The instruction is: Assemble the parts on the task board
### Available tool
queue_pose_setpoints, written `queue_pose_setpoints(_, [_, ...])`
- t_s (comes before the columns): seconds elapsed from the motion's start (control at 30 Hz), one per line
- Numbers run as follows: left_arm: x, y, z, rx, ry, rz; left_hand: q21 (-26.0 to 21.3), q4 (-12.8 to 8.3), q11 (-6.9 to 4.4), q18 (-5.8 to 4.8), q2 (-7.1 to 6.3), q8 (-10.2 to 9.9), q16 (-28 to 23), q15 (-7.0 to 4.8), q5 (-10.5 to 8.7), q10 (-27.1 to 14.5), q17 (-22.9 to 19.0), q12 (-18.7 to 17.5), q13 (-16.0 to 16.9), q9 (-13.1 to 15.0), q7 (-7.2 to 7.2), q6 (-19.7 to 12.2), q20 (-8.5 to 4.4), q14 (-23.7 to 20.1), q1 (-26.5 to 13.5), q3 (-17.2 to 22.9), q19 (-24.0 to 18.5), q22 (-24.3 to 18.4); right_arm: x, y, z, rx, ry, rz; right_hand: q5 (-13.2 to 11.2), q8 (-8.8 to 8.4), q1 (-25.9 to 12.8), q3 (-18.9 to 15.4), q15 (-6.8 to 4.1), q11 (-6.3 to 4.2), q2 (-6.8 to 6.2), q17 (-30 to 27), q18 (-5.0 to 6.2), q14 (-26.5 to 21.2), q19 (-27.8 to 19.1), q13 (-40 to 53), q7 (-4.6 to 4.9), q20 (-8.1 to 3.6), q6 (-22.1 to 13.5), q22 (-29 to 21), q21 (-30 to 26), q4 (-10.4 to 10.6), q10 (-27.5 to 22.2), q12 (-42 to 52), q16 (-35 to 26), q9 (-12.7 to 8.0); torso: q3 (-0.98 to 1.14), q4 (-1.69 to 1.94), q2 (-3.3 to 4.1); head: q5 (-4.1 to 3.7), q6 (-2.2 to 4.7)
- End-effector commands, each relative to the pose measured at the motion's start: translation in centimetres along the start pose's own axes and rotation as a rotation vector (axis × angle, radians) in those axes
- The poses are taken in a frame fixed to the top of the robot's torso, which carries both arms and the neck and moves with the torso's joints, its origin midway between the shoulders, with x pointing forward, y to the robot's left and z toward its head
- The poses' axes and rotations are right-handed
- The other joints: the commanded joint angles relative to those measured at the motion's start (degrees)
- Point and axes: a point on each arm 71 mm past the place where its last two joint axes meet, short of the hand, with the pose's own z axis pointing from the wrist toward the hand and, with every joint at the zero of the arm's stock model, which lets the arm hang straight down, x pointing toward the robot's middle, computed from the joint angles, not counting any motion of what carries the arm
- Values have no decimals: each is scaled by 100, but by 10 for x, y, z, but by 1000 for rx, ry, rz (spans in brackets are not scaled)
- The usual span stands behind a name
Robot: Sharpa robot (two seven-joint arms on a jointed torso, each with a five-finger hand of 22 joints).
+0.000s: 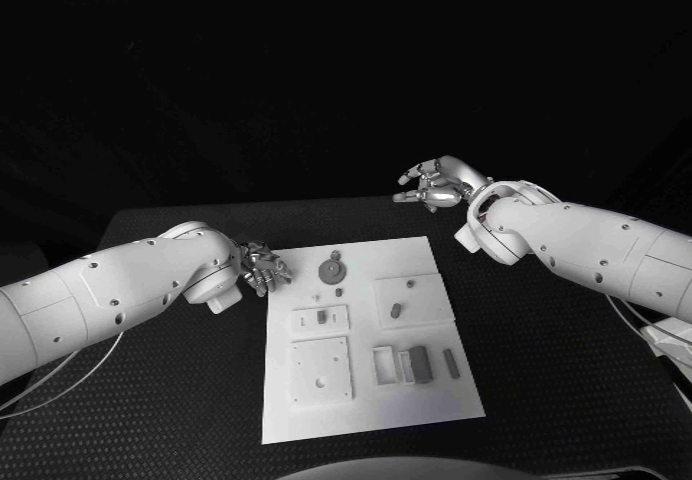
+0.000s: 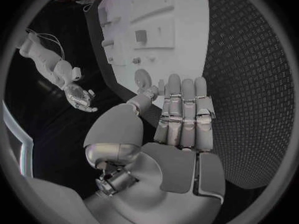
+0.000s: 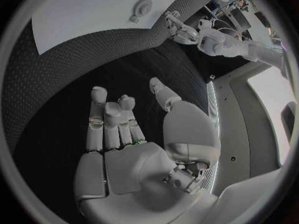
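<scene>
The white task board point(image 1: 368, 405) lies in the middle of the black table. On it are grey parts: a round disc point(image 1: 332, 269) near the far edge, a small block point(image 1: 397, 310), and a dark bar point(image 1: 420, 364) beside a frame piece point(image 1: 387, 365). My left hand point(image 1: 263, 268) hovers at the board's far left edge, close to the disc point(image 2: 143, 78); its fingers point(image 2: 184, 109) are curled down and hold nothing. My right hand point(image 1: 436, 186) is raised beyond the board's far right corner, with its palm point(image 3: 124, 164) empty and its fingers point(image 3: 112, 119) spread.
Two flat plates sit on the board's left half, a slotted one point(image 1: 320, 320) and a larger square one point(image 1: 320, 368). A thin strip point(image 1: 451, 362) lies near the right edge. Bare black table point(image 1: 562, 350) runs along the board's right side.
</scene>
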Motion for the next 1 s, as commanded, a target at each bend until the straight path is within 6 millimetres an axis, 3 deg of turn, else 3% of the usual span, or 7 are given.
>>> queue_pose_setpoints(0.03, [6,2,-6,1,-14,-63,39,-24,-17,6,26,25,18,12,23,63,14,17,6,2,-51,110,-14,50,-33,20,53,20,0,-1,-1,-8,13,-4,23,-35,-38,7,-8,124,-6,-9,62,-43,-21,-6,216,-16,230,111,-28,-6,-419,13,-30,-5,-5,4,3,5,33])
queue_pose_setpoints(0.27, [26,8,-17,17,-7,-56,64,-65,-40,7,13,31,33,-10,24,126,53,19,16,-2,-69,150,-36,104,-57,43,89,75,1,-2,-3,-6,28,-7,22,-35,-44,6,-7,125,-6,-11,62,-48,-27,-7,217,-13,229,111,-31,-6,-421,13,-35,-6,-10,6,-8,-37,19])
queue_pose_setpoints(0.43, [43,13,-22,18,-11,-22,78,-94,-51,6,-3,28,48,-20,24,149,84,23,26,-11,-76,165,-47,121,-61,61,106,107,3,0,-3,-13,33,-16,23,-34,-51,5,-6,126,-6,-14,62,-53,-34,-9,218,-10,229,110,-35,-5,-424,12,-40,-7,-2,5,-2,-3,35])
queue_pose_setpoints(0.5, [49,13,-24,22,-19,4,81,-100,-54,6,-9,29,53,-22,24,155,94,25,30,-13,-78,173,-49,124,-65,65,110,117,3,0,-3,-14,34,-17,23,-34,-52,5,-6,126,-6,-14,62,-54,-35,-10,218,-10,228,110,-36,-5,-425,12,-41,-7,0,8,-8,1,6])
queue_pose_setpoints(0.63, [53,13,-28,23,-65,70,97,-100,-70,9,-28,42,48,-32,24,196,111,24,35,-14,-96,220,-62,163,-88,81,139,149,4,0,-4,-15,36,-18,23,-34,-54,5,-6,126,-6,-15,62,-56,-37,-10,218,-9,228,110,-37,-5,-425,12,-43,-7,-8,6,2,-4,6])
queue_pose_setpoints(1.0, [68,10,-28,26,-61,105,136,-82,-108,23,-56,60,7,-65,21,314,133,16,42,-18,-129,308,-94,312,-178,94,231,225,4,-1,-5,-14,36,-20,23,-34,-56,6,-6,127,-5,-17,62,-59,-41,-12,219,-7,228,110,-38,-6,-426,13,-46,-8,2,0,5,32,-26])
